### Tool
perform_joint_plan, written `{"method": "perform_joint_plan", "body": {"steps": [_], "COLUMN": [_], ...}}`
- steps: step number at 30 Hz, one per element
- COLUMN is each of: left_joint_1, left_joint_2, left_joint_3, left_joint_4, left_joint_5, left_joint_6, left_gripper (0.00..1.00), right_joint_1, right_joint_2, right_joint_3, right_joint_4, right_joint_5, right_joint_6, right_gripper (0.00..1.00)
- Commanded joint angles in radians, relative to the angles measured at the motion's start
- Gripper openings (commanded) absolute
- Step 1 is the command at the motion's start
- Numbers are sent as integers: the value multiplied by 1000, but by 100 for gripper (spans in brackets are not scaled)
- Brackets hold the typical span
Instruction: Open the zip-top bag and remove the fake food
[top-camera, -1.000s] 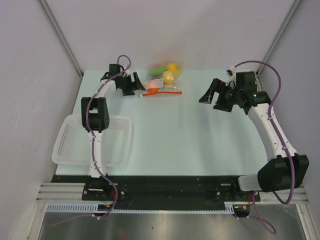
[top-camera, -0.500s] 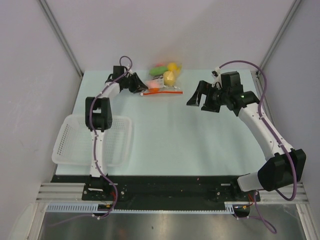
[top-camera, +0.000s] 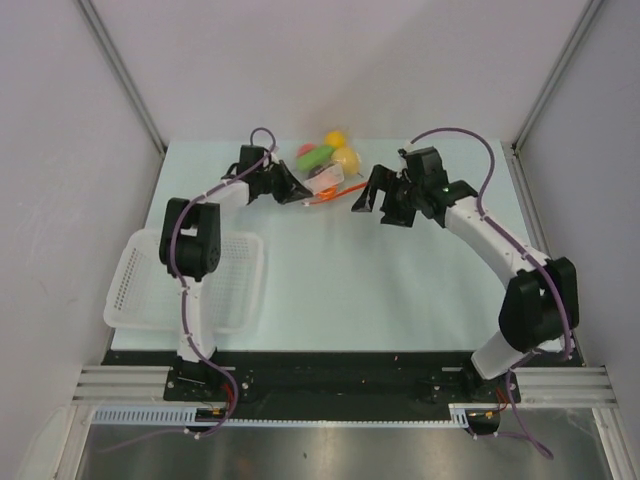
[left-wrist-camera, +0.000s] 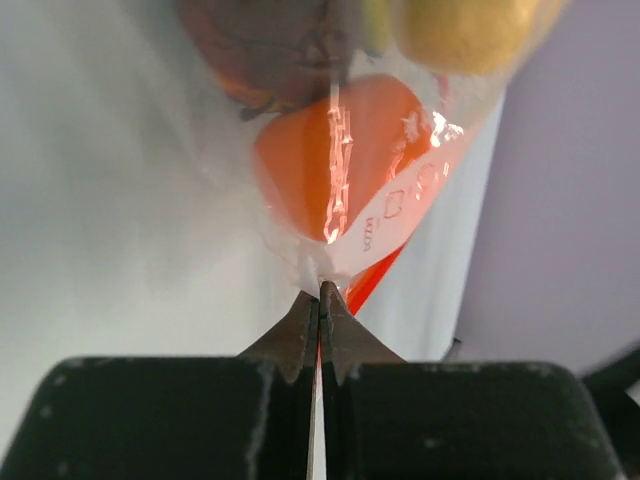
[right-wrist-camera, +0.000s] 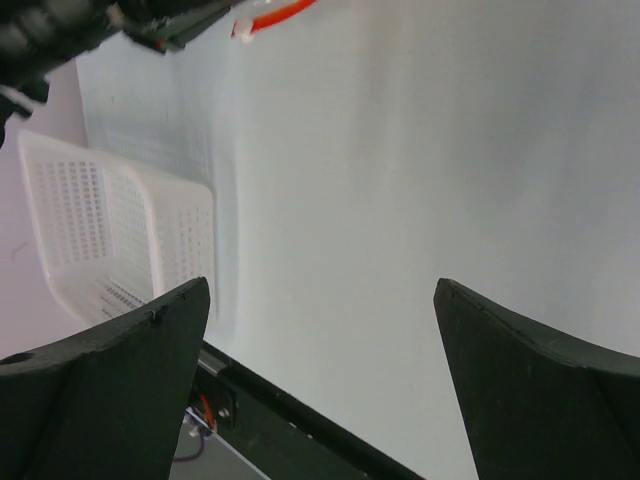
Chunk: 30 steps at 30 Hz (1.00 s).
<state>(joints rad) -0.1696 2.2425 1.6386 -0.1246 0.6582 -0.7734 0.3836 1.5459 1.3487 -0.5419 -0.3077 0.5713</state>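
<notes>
The zip-top bag (top-camera: 326, 178) lies at the far middle of the table, clear, with its red-orange zip strip (top-camera: 325, 196) on the near side. Inside it the fake food (top-camera: 333, 153) shows yellow, green and orange pieces. My left gripper (top-camera: 302, 189) is shut on the bag's left corner. The left wrist view shows its fingertips (left-wrist-camera: 321, 296) pinching thin plastic beside the strip (left-wrist-camera: 376, 280), with an orange piece (left-wrist-camera: 340, 170) just beyond. My right gripper (top-camera: 373, 206) hangs open just right of the bag, its fingers (right-wrist-camera: 130, 370) wide apart over bare table.
A white mesh basket (top-camera: 140, 285) stands at the near left by the left arm's base; the right wrist view shows it too (right-wrist-camera: 110, 225). Grey walls close in the table on three sides.
My left gripper has closed on the bag's corner and shifted right, bunching the bag. The right arm has swung left, close to the bag, still open.
</notes>
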Motion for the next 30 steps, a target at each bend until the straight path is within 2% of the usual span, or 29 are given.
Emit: {"method": "perform_joint_plan", "body": {"steps": [1, 6, 11, 16, 23, 24, 26, 27, 28, 30], "left_joint_1": [-62, -90, -93, -107, -133, -134, -139, -139, -139, -139], "left_joint_2": [-190, -317, -359, -356, -356, -359, -359, -359, -356, -353], "left_joint_3": [-111, -187, -221, -235, -255, -255, -255, -256, -255, -257], "left_joint_4": [114, 97, 69, 77, 102, 102, 106, 109, 109, 111], "left_joint_5": [24, -9, -17, -2, -6, -14, -19, -16, -15, -14], "left_joint_6": [-148, -221, -279, -328, -379, -380, -389, -394, -397, -400], "left_gripper": [0, 0, 0, 0, 0, 0, 0, 0, 0, 0], "right_joint_1": [12, 31, 37, 54, 89, 92, 101, 104, 109, 115], "right_joint_2": [108, 190, 281, 307, 309, 321, 332, 333, 338, 338], "right_joint_3": [-35, -51, -62, -62, -66, -69, -83, -89, -101, -114], "right_joint_4": [227, 399, 534, 648, 687, 704, 747, 757, 769, 792], "right_joint_5": [-60, -103, -148, -162, -166, -174, -189, -191, -195, -189], "right_joint_6": [206, 324, 539, 611, 660, 668, 696, 702, 710, 717], "right_gripper": [100, 99, 93, 88, 79, 70, 61, 50, 44, 40]}}
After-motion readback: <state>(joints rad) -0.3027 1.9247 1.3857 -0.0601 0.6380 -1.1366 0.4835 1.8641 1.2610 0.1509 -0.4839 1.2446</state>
